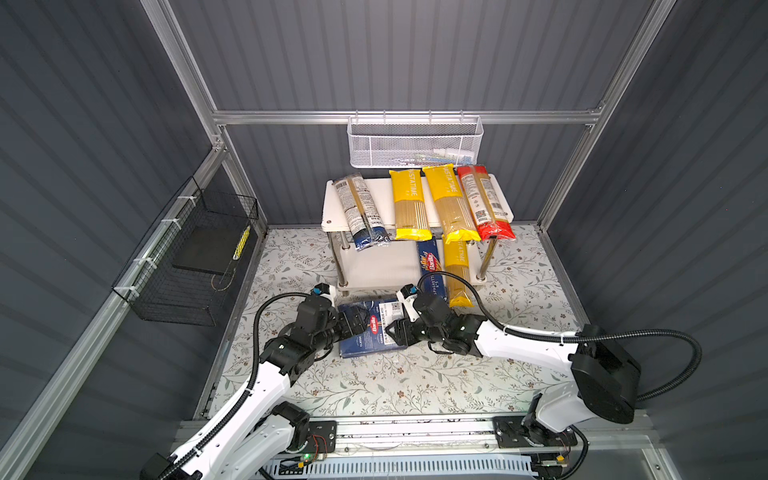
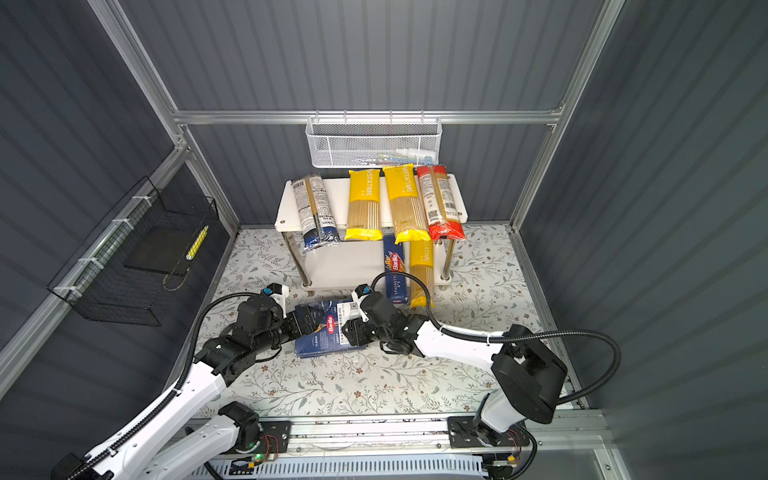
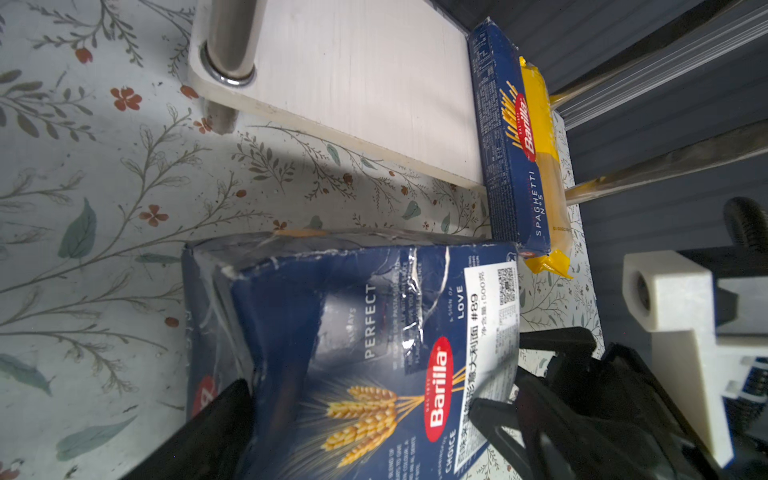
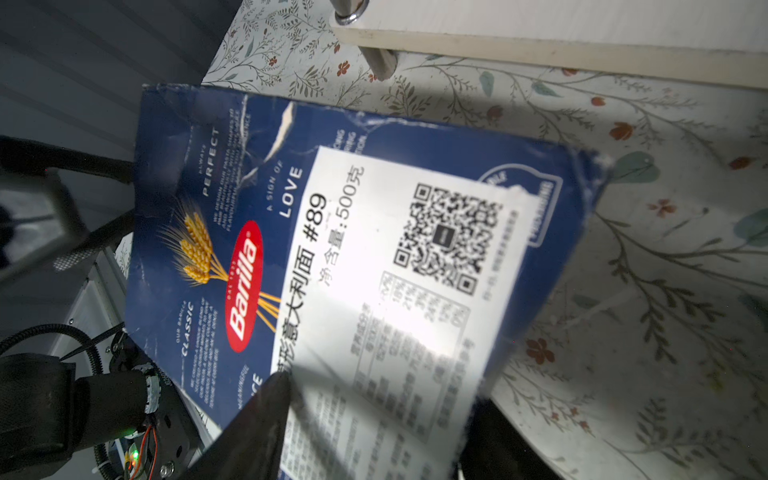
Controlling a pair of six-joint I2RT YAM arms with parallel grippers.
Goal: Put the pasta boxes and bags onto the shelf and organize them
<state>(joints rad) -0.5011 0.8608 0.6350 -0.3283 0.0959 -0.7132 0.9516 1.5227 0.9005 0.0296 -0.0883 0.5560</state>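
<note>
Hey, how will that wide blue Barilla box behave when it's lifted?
The wide Barilla box is probably fairly stiff but crushable, since its face is creased and its edges look torn. Its shiny, wrinkled surface may be slippery. It is broad and flat, so it's unlikely to roll.

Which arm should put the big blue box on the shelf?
Probably both together. The right gripper pinches the box, one finger on its white label, and the bare part of the shelf's lower board lies just ahead. The left gripper is at the box too, one finger beside the box's side.
</note>
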